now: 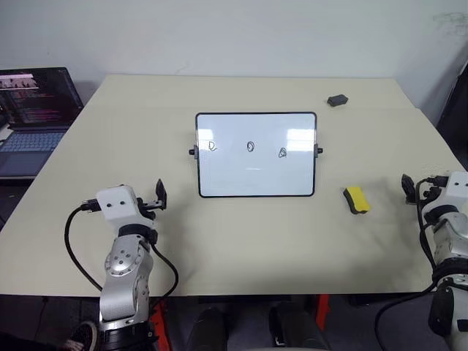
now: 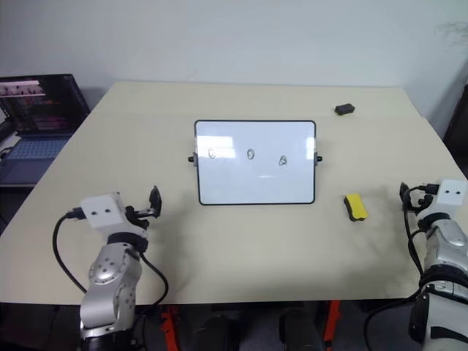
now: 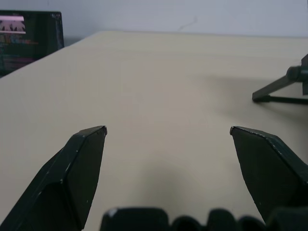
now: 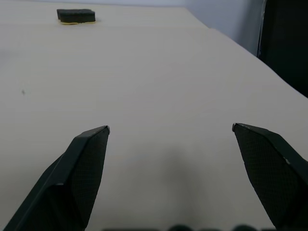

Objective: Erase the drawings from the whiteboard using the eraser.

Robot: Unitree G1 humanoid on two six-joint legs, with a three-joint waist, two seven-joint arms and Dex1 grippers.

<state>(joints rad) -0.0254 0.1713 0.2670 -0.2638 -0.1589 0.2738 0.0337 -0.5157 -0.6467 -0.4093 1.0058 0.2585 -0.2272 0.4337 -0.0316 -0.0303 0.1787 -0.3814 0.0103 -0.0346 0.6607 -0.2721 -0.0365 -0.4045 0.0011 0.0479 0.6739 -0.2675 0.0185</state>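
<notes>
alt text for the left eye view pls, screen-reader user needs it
A whiteboard with three small drawings in a row stands mid-table; a yellow eraser lies to its right. Both end effectors, left and right, hang open and empty near the table's front edge.

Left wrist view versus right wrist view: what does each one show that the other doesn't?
Left wrist view: the laptop, plus the whiteboard seen edge-on, beyond the left tool. Right wrist view: the eraser lying far ahead of the right tool. Shared: the beige table and a tool with its two black fingers spread open, holding nothing.
</notes>
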